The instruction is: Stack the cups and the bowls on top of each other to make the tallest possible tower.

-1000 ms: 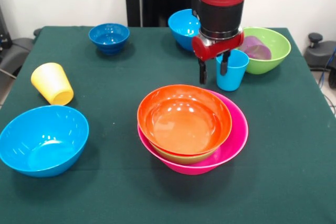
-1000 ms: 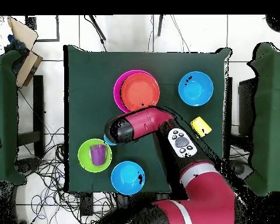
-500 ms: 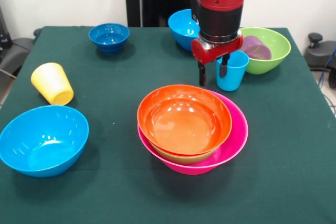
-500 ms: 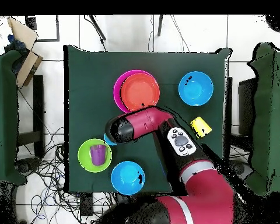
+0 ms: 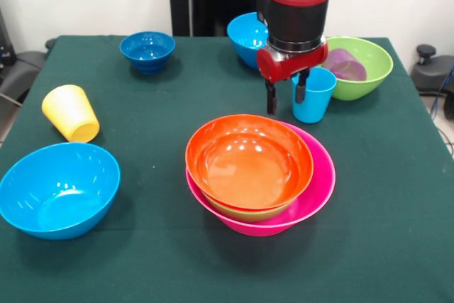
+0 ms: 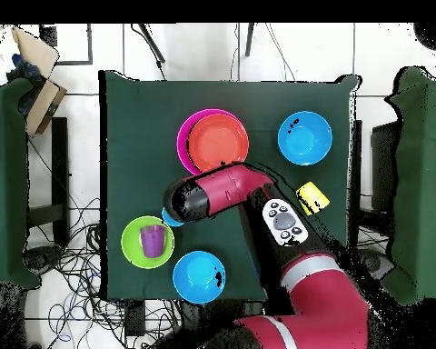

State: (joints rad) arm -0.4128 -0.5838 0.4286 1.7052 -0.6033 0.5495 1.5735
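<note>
The tower stands at the table's middle: a wide orange bowl nested in a mustard-yellow bowl, inside a large pink bowl. The light blue cup stands upright on the cloth just behind it, apart from the tower. My gripper is open and has both fingers outside the cup, one in front of it and one to its left. In the overhead view the arm covers the gripper, and only a sliver of the cup shows.
A lime-green bowl holding the purple cup sits right of the gripper. A sky-blue bowl stands behind it. A dark-blue bowl, a tipped yellow cup and another sky-blue bowl lie to the left.
The gripper has shifted only slightly at the light blue cup's rim. The cup and bowls have not moved.
</note>
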